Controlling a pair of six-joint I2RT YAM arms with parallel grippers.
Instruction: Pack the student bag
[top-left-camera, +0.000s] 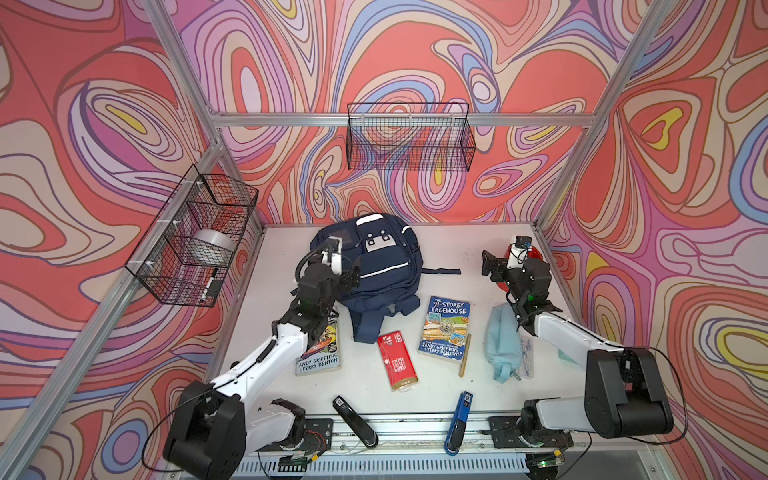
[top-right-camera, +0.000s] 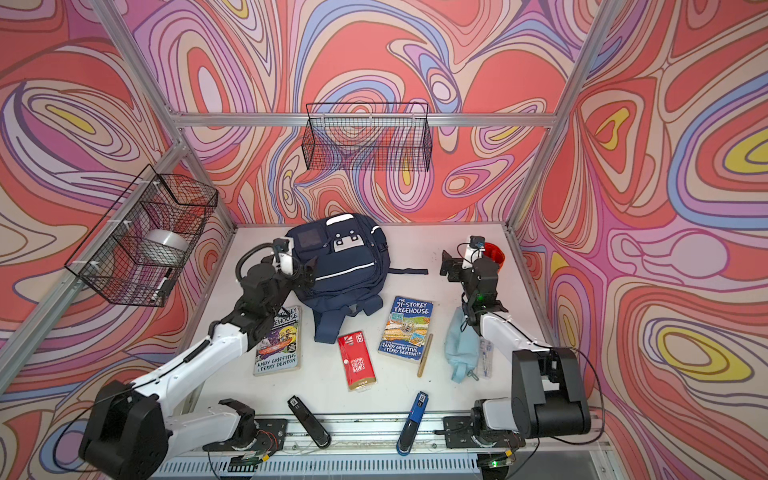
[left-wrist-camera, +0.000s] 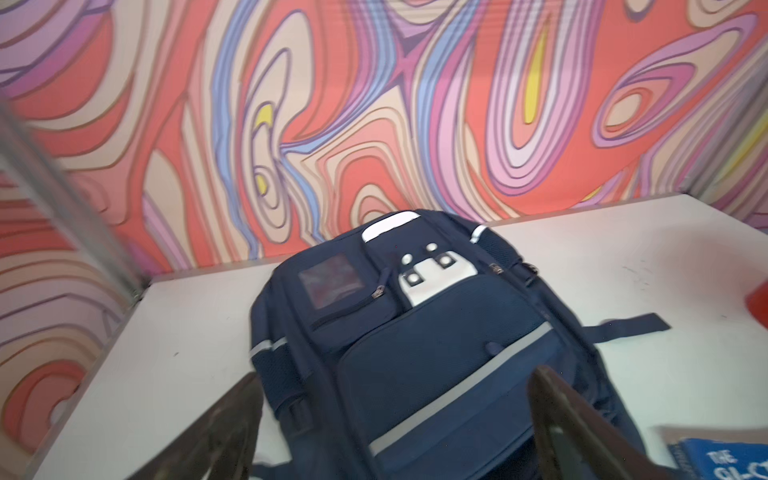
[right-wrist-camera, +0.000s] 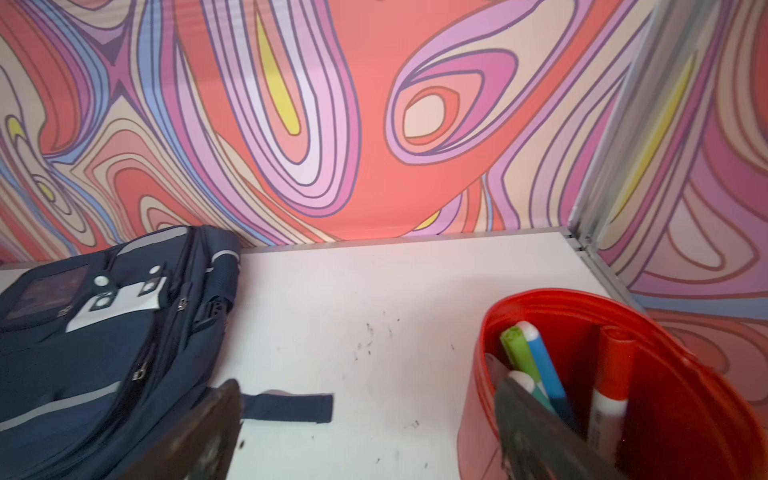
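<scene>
Opening step of the packing. We see the student bag (top-left-camera: 374, 266) lying on its back at the rear middle of the counter (top-left-camera: 457, 249), top toward the back wall. Every zip in view is drawn closed, and we judge that nothing has gone in yet. The books (top-left-camera: 444, 328), red packet (top-left-camera: 397, 359), pale blue pouch (top-left-camera: 503, 345) and staplers (top-left-camera: 459, 419) lie loose on the counter nearer the arms. The left hand (top-left-camera: 351, 275) hovers over the bag's left flank, jaws spread wide and empty; in the left wrist view the front pocket shows between them. The right hand (top-left-camera: 492, 266), likewise wide open and holding nothing, hangs well apart from the bag, just beside a red pot (right-wrist-camera: 665, 395) of markers (right-wrist-camera: 540, 365) at the rear right. We judge that the next move calls for opening the main compartment: one hand must find and pinch a small zip pull while the other steadies the soft cloth so that it does not drag along. The bag is navy fabric with thin pale stripes across the front pocket and sides, a white studded patch near the top and a small window pocket beside it. Its shoulder straps are bunched at the near end, and one loose strap (top-left-camera: 442, 271) trails to the right on the counter.
</scene>
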